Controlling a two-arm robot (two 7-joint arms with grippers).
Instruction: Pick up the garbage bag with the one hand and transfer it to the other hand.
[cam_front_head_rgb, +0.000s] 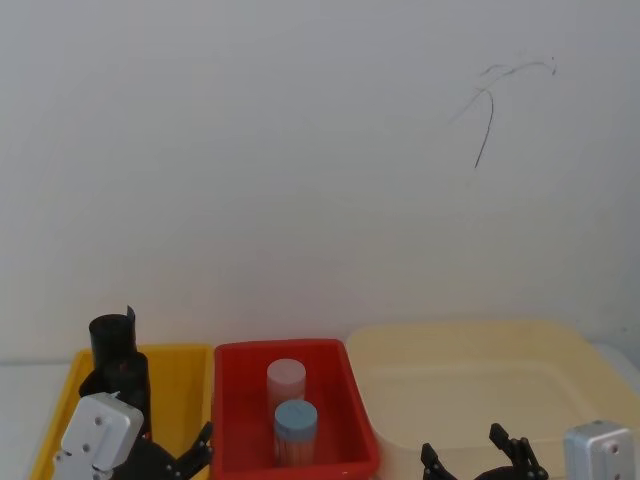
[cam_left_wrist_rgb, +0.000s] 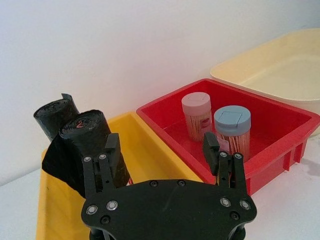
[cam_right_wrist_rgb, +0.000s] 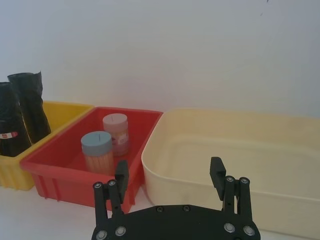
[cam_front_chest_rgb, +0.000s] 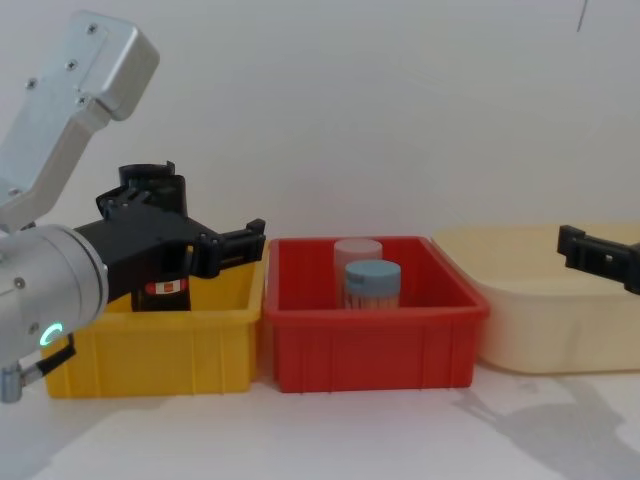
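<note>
While the tall black cylindrical garbage bag roll (cam_front_chest_rgb: 165, 288) is seen upright in the yellow plastic bin (cam_front_chest_rgb: 150, 350) at the chest view's lower left, the nearer left hand (cam_left_wrist_rgb: 161, 148) is held spread just before it; the right hand (cam_right_wrist_rgb: 169, 171), likewise spread, is seen well apart at far right

- A plain white wall (cam_front_head_rgb: 300, 150) stands behind the counter, bare and evenly lit.
- A thin, dark, curved mark (cam_front_head_rgb: 490, 115), like a scratch or a crack, runs down the wall high up toward the right.
- The counter (cam_front_chest_rgb: 350, 440) is white and smooth and meets the wall along its far edge.
- Soft grey shadows (cam_front_chest_rgb: 540, 405) lie on the counter toward its front right corner.
</note>
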